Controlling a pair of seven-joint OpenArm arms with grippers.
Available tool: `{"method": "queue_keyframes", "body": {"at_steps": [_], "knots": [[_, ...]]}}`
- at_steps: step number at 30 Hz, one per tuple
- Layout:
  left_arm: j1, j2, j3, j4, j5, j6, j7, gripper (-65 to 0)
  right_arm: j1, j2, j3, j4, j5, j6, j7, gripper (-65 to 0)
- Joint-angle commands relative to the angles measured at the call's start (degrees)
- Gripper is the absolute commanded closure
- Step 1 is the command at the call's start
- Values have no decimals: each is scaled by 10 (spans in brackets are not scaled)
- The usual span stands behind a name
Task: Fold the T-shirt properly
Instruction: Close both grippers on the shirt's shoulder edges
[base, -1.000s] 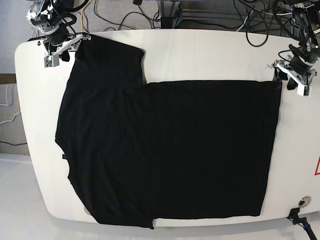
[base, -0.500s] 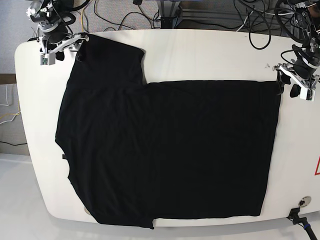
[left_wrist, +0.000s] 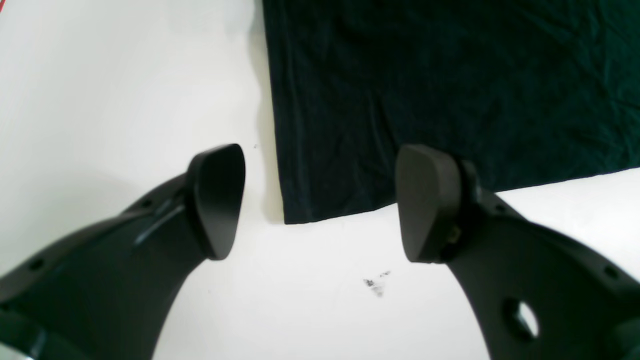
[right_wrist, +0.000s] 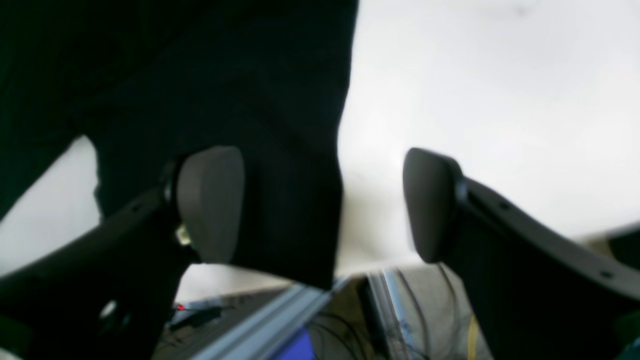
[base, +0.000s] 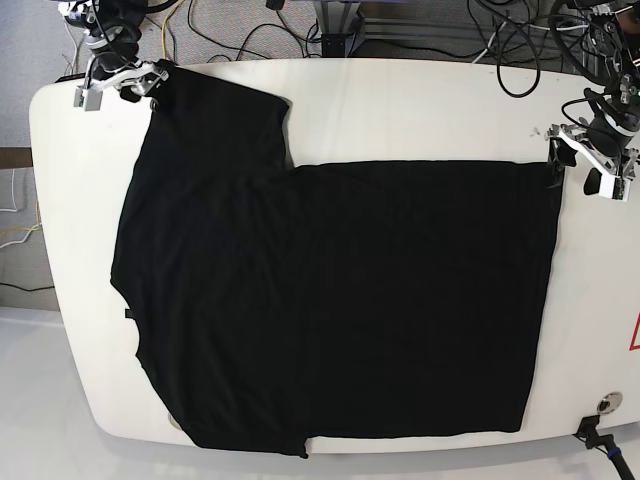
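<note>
The black T-shirt (base: 330, 300) lies flat on the white table (base: 420, 110), one sleeve reaching the far left corner. My right gripper (base: 118, 82) hovers at that sleeve's tip. In the right wrist view the right gripper (right_wrist: 320, 200) is open, and the blurred sleeve (right_wrist: 225, 75) lies beyond its fingers at the table's edge. My left gripper (base: 590, 165) is at the shirt's far right corner. In the left wrist view the left gripper (left_wrist: 320, 200) is open above the shirt's corner (left_wrist: 450, 90), with nothing between its fingers.
Cables (base: 250, 30) and a metal frame lie beyond the table's far edge. A round fitting (base: 605, 405) sits at the front right corner, with a red mark (base: 634, 335) on the right edge. A small dark smudge (left_wrist: 375, 287) marks the table near my left gripper.
Both grippers' jaws have spread wider. The right gripper has stayed near the sleeve at the far left corner. The shirt has not moved.
</note>
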Motion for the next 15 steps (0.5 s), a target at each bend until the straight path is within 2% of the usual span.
{"method": "queue_keyframes", "body": {"at_steps": [1,5,7,15], "knots": [[-3,-11,-6,11,-7,-3,-12,-446,1,7,2,-7,18,7,8,-482],[-3,-11,-6,11,-7,-3,-12,-446,-3,-1,-2,-7,18,7,7,-482],[-3,-11,-6,11,-7,-3,-12,-446,-3,-21,-3,-6,15,7,7,-482],[-3,-11,-6,11,-7,-3,-12,-446,-2,-26,-35,-6,16,4,-1,-482]]}}
